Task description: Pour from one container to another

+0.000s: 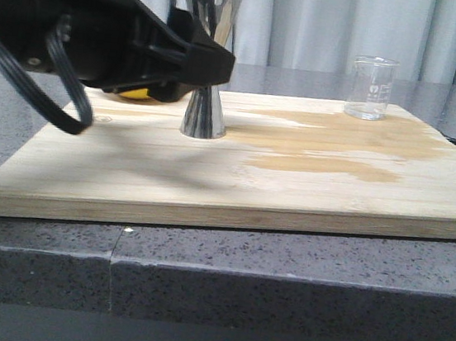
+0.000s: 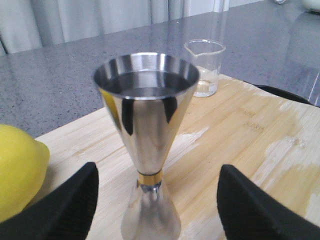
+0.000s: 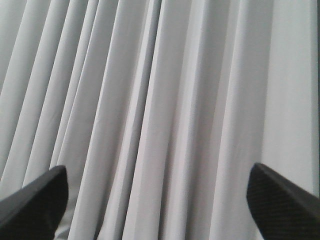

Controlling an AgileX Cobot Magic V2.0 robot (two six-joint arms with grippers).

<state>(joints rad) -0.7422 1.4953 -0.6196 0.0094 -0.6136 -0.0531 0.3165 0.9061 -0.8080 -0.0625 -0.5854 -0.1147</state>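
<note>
On the pale wooden board (image 1: pixel 233 196), the tall shiny steel jigger (image 2: pixel 147 130) stands upright between the left gripper's (image 2: pixel 157 205) spread fingers. The small clear glass beaker (image 1: pixel 371 88) waits well apart; the right gripper (image 3: pixel 160 200), fingers spread, faces curtains (image 3: pixel 160 100).

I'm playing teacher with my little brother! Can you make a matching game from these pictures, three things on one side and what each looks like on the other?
Things:
1. jigger
2. beaker
3. lemon

Looks:
A. clear glass
B. yellow
C. shiny silver with a gold band

Pairs: 1-C, 2-A, 3-B

Bonus: the open left gripper has its fingers either side of the jigger.
</note>
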